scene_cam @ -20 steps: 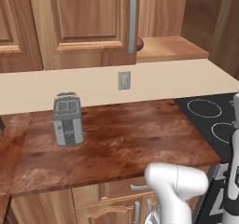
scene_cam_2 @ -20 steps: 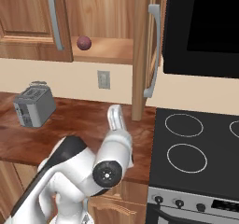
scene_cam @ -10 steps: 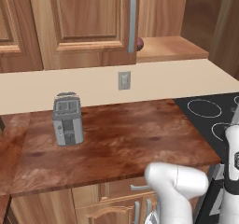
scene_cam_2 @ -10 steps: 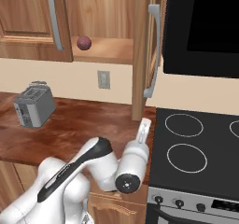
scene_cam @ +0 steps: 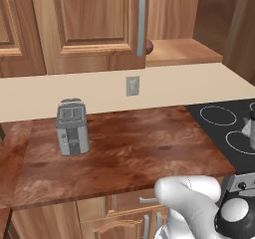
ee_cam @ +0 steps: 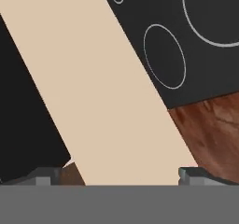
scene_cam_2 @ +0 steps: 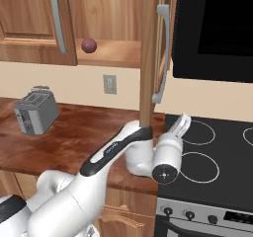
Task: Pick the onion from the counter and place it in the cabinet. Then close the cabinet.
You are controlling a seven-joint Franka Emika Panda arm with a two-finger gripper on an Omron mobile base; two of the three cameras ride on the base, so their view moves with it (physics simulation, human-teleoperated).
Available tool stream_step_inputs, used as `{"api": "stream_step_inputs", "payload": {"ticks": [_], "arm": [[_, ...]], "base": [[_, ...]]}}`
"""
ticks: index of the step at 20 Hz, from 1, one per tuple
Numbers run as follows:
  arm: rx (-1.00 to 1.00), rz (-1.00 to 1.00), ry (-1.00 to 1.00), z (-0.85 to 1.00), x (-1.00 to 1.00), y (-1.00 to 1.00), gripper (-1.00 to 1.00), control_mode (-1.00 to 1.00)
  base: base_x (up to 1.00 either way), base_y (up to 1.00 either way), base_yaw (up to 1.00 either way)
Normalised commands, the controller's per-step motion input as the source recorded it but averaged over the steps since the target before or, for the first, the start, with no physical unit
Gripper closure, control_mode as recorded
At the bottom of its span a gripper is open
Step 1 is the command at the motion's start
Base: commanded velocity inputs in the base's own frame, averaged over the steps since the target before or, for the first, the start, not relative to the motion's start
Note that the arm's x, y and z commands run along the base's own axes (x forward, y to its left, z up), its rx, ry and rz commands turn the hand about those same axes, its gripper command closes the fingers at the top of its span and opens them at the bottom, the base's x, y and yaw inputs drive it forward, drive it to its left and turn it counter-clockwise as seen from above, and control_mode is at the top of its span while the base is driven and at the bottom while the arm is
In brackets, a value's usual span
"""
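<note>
Resting onion (scene_cam_2: 88,45) (round, no axis)

My arm reaches forward and to the right from the base, elbow bent low, forearm angled upward. The hand (ee_cam: 121,174) holds nothing, its two fingertips (ee_cam: 44,175) spread wide apart. The wrist is rolled, tilting the hand view.

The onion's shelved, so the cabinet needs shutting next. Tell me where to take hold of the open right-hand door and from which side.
Take the open door by its long grey bar handle, about mid-length. The door stands edge-on toward the robot, handle on its stove-facing side, so bring the open tool in from the stovetop side. A judgement: pushing the panel near that handle may also do. The onion sits back on the shelf.
</note>
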Motion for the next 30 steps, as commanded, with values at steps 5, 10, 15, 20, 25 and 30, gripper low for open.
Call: {"api": "stream_step_inputs", "payload": {"ticks": [5,10,15,20,25,30], "arm": [[-0.18,0.05,-0.49,0.76,-0.75,0.17,-1.0,-1.0],[-0.41,0.12,-0.62,1.0,-0.62,0.4,-1.0,-1.0],[-0.44,0.17,-0.56,1.0,-0.12,0.32,-1.0,-1.0],[-0.47,0.32,-0.52,0.97,0.0,0.43,-1.0,-1.0],[-0.58,0.3,-0.51,0.6,0.0,0.83,-1.0,-1.0],[-0.51,0.12,-0.29,0.01,0.38,1.0,-1.0,-1.0]], "base": [[0.0,0.0,0.0],[0.0,0.0,0.0],[0.0,0.0,0.0],[0.0,0.0,0.0],[0.0,0.0,0.0],[0.0,0.0,0.0]]}}
